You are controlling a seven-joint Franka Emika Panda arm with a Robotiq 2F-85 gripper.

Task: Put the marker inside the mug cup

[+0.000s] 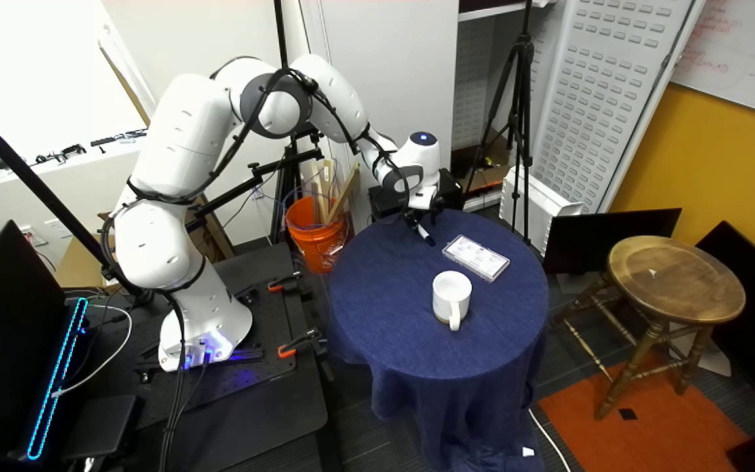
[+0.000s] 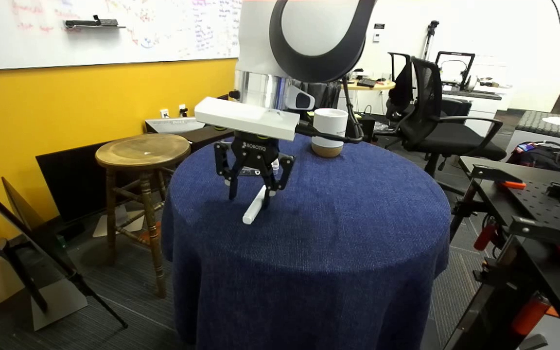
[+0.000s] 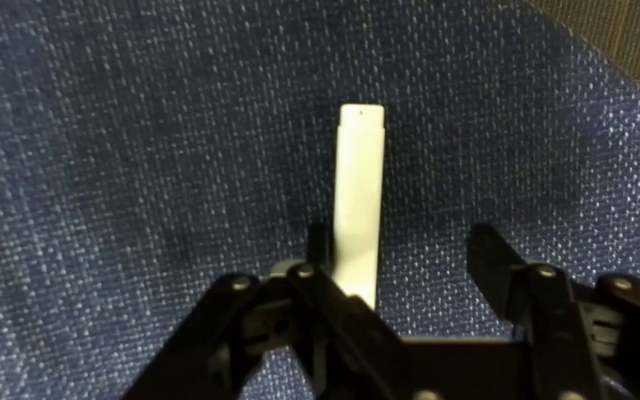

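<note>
Straddling the marker [image 3: 359, 194], jaws well apart and holding nothing: placed, I'd say, to pinch across its width!

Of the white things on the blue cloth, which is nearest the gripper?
The marker, the slim stick lying right by the open gripper. The flat rectangular case and the handled mug sit farther off.

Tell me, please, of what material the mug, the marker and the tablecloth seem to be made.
Mug: probably ceramic, judging by its smooth, glaze-like white surface; the tan base band may be cork or bare clay.
Marker: likely plastic, smooth and pale, with a moulded-looking stepped end.
Tablecloth: woven fabric, mostly matte; the wrist view shows threads, but the fibre is unclear.
</note>
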